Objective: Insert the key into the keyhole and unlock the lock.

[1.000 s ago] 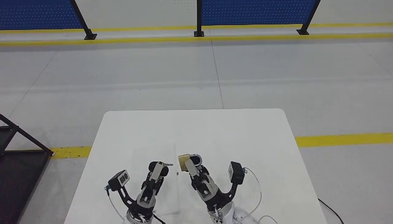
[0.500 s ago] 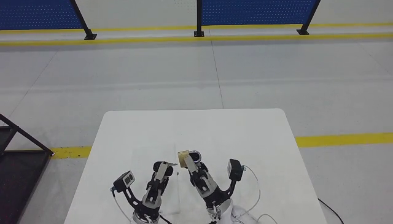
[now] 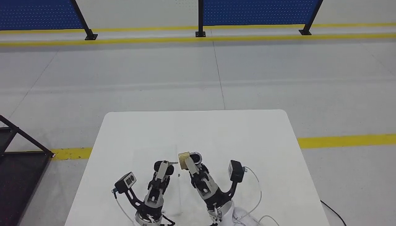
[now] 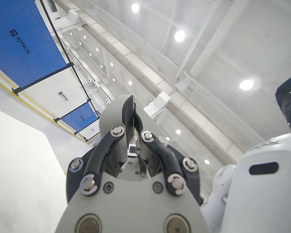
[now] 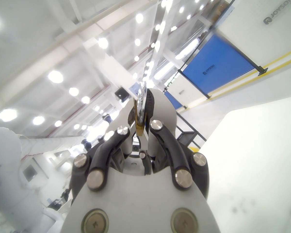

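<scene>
Black-padded right gripper (image 5: pixel 143 103) is seen clamped on the lock (image 5: pixel 140 98), brass body between the pads, silver shackle protruding past the fingertips. Beside it, the left gripper (image 4: pixel 131 109) is noted pressed together on a thin strip, taken as the key (image 4: pixel 135 127); its blade sticks out toward the lock. In the top view both grippers are held side by side, near but apart, over the near part of the white table (image 3: pixel 247 139), with the lock kept off the surface.
</scene>
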